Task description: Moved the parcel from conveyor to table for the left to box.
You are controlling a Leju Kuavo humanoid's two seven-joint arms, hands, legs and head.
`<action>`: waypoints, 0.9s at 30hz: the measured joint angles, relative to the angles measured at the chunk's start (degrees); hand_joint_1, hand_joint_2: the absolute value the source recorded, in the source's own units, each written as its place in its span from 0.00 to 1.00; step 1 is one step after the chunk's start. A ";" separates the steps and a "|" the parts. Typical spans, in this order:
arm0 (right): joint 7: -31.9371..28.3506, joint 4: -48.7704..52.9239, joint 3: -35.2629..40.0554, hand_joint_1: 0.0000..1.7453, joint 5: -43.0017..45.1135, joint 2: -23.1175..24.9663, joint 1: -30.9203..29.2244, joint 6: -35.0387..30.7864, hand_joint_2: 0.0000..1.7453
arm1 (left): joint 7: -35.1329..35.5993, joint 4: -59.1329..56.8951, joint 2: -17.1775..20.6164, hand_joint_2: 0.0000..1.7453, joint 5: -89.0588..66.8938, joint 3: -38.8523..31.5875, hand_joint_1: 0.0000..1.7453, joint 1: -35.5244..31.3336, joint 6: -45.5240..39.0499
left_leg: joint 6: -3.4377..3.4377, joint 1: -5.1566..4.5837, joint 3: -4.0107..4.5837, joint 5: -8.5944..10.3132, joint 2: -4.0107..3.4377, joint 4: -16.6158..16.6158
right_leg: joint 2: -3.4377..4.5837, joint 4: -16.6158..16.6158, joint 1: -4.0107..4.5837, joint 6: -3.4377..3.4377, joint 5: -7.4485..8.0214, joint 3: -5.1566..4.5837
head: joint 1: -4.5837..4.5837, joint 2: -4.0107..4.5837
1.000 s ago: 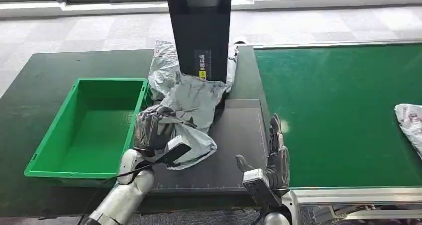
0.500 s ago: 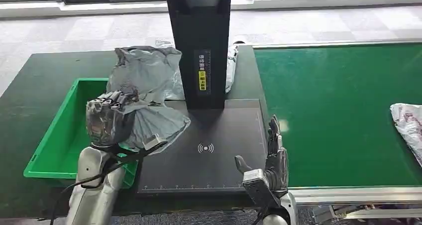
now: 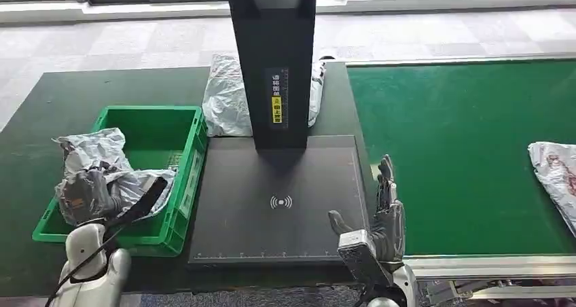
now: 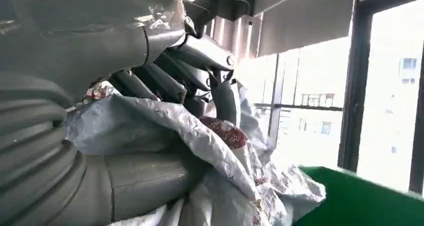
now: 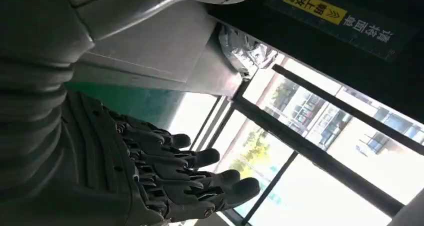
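Observation:
My left hand (image 3: pixel 85 195) grips a crumpled grey plastic parcel (image 3: pixel 102 154) over the near left corner of the green box (image 3: pixel 183 127). The left wrist view shows its fingers (image 4: pixel 200 53) wrapped over the grey parcel (image 4: pixel 200 141), with the green box rim (image 4: pixel 365 198) just beyond. My right hand (image 3: pixel 384 215) is open, fingers straight and pointing away from me, at the right edge of the black scanner plate (image 3: pixel 278 205), holding nothing. In the right wrist view that hand (image 5: pixel 165 186) is empty.
A black scanner column (image 3: pixel 275 56) rises from the plate's far side, with another grey parcel (image 3: pixel 227 103) behind it. A further parcel (image 3: pixel 553 174) lies at the right end of the green conveyor (image 3: pixel 462 137). The dark table (image 3: pixel 41 117) surrounds the box.
My left hand has carried the grey parcel leftward off the scanner plate and down to the box's near left corner. The right hand has barely shifted. The conveyor parcel drifted slightly left.

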State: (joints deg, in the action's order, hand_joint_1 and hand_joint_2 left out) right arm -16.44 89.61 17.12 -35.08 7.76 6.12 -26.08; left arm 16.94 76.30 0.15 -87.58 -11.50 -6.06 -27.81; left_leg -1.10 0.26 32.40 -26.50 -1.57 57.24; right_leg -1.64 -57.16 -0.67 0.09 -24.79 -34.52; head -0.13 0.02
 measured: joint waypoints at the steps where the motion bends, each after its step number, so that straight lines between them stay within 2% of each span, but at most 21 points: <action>1: 0.24 0.29 -0.16 0.00 -0.40 0.09 0.15 0.31 1.00 | -0.42 -0.85 0.09 1.00 0.59 0.00 0.17 -0.08 1.11 | 0.00 0.00 0.00 -0.01 -0.01 0.00 | 0.01 0.00 -0.01 0.00 0.00 -0.01 | 0.00 -0.02; 5: 0.29 1.75 -1.25 0.00 -1.45 0.44 1.12 0.96 1.00 | -5.49 -4.46 0.07 1.00 8.75 0.50 0.17 -2.25 6.20 | 0.03 -0.07 -0.04 -0.02 0.25 -0.01 | -0.21 0.02 -0.13 0.09 -0.08 0.12 | 0.00 -0.02; 6: 0.29 2.01 -1.51 0.00 -1.49 0.59 1.24 1.01 1.00 | -5.73 -5.09 0.07 1.00 9.31 0.57 0.00 -2.81 6.70 | 0.05 -0.09 -0.06 -0.04 0.28 -0.01 | -0.26 0.02 -0.13 0.09 -0.09 0.16 | 0.02 -0.02; 12: 1.01 3.08 -2.60 0.00 -2.12 1.22 2.11 1.53 1.00 | -8.54 -7.14 -0.04 1.00 14.47 1.01 0.00 -4.38 4.96 | 0.03 -0.08 -0.14 0.07 0.26 -0.03 | -0.26 0.01 -0.11 0.05 -0.03 0.20 | 0.00 0.00; 17: 1.34 4.24 -2.97 0.00 -2.52 1.75 3.34 1.58 1.00 | -20.32 -5.72 -1.03 1.00 37.03 1.18 0.00 -4.50 -3.54 | -0.04 -0.04 -0.07 0.16 0.15 0.00 | -0.14 0.00 -0.05 0.00 0.12 0.10 | 0.00 -0.02; 21: 1.01 4.37 -3.00 0.00 -1.93 1.86 3.69 1.29 1.00 | -30.68 -0.27 -1.92 1.00 54.32 1.46 0.00 -4.36 -9.62 | -0.05 -0.04 -0.06 0.13 0.08 0.00 | -0.07 0.00 -0.05 0.00 0.12 0.08 | 0.00 -0.02; 24: 0.99 4.37 -3.00 0.00 -1.47 1.86 3.68 0.59 1.00 | -35.14 4.04 -2.69 1.00 58.64 1.88 0.00 -3.75 -11.88 | -0.02 -0.04 -0.04 0.09 0.12 0.00 | -0.08 0.00 -0.05 0.01 0.09 0.08 | 0.00 -0.02; 27: 0.99 4.37 -3.00 0.00 -1.45 1.86 3.68 0.46 1.00 | -36.15 6.91 -3.50 1.00 59.36 2.14 0.00 -3.39 -11.99 | -0.03 -0.04 -0.03 0.06 0.10 0.00 | -0.08 0.01 -0.05 0.01 0.08 0.07 | 0.00 0.00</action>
State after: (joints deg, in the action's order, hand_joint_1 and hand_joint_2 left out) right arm -15.45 93.98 14.12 -36.52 9.62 9.79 -25.61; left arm -19.21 83.20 -3.34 -28.22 -9.35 -9.45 -39.80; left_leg -1.13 0.22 32.36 -26.44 -1.47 57.24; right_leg -1.73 -57.15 -0.72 0.10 -24.71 -34.46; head -0.13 0.02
